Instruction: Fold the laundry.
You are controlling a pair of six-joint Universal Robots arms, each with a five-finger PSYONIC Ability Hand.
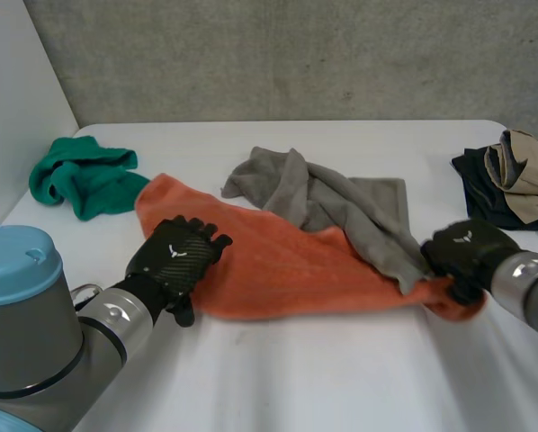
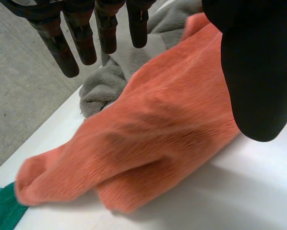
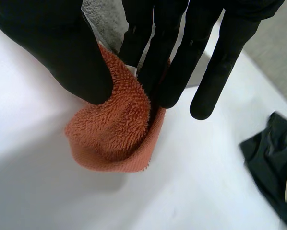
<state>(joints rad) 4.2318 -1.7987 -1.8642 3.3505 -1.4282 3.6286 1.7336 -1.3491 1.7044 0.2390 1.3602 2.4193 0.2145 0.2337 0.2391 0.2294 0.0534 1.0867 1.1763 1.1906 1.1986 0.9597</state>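
While the orange towel (image 1: 287,270) lies stretched across the white bench (image 1: 296,378), partly under a grey towel (image 1: 341,202), the left hand (image 1: 174,256) sits over its left end and the right hand (image 1: 462,252) at its right corner, probably to pull it flat. From the left wrist, straight fingers (image 2: 86,43) hang released above the terry. From the right wrist, thumb and fingers (image 3: 167,72) pinch that corner.

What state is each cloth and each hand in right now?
orange towel: laid out, rumpled, one corner pinched.
grey towel: crumpled, lying partly over the orange towel.
green cloth: bunched, beside the orange towel.
dark and tan pile: heaped, apart from both hands.
left hand: open, above the orange towel.
right hand: shut on the orange towel's corner.
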